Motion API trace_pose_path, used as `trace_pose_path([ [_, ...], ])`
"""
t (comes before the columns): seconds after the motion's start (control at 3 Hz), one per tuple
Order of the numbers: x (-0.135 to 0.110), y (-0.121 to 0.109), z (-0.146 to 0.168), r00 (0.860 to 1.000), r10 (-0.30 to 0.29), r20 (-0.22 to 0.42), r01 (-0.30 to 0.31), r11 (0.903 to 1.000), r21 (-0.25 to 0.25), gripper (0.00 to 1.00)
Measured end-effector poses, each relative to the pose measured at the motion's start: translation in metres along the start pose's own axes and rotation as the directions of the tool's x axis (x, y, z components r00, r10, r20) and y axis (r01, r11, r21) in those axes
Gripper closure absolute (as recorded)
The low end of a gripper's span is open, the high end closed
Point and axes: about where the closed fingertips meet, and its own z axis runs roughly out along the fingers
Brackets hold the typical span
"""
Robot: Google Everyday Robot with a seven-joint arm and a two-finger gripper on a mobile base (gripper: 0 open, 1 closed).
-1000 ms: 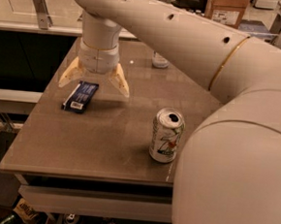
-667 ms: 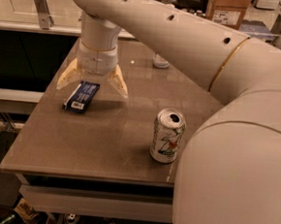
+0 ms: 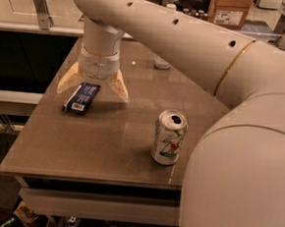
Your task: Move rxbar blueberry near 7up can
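Rxbar blueberry, well apart from 7up can, straddled by wide-open gripper; likely to slip free if pinched off-centre on thin wrapper.

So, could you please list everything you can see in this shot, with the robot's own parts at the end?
table: one, brown, fills the middle of the view
rxbar blueberry: one, dark blue with a white patch, lying flat near the table's left edge
7up can: one, silver-white with green and red markings, upright near the table's front edge, apart from the bar
clear container: one, pale, far side of the table, middle hidden behind the arm
cardboard box: one, brown, background beyond the table
arm: one, cream, reaching in from the right
pincer: one, cream, open, over the bar's far end with a finger on either side
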Motion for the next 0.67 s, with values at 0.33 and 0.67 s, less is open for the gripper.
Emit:
trace_pose_path([
  [0.33, -0.0009, -0.0012, 0.0013, 0.999, 0.002, 0.034, -0.001, 0.9997, -0.026, 0.00],
  [0.67, -0.0035, -0.0020, -0.0008, 0.994, 0.003, 0.107, 0.002, 0.9992, -0.039, 0.00],
])
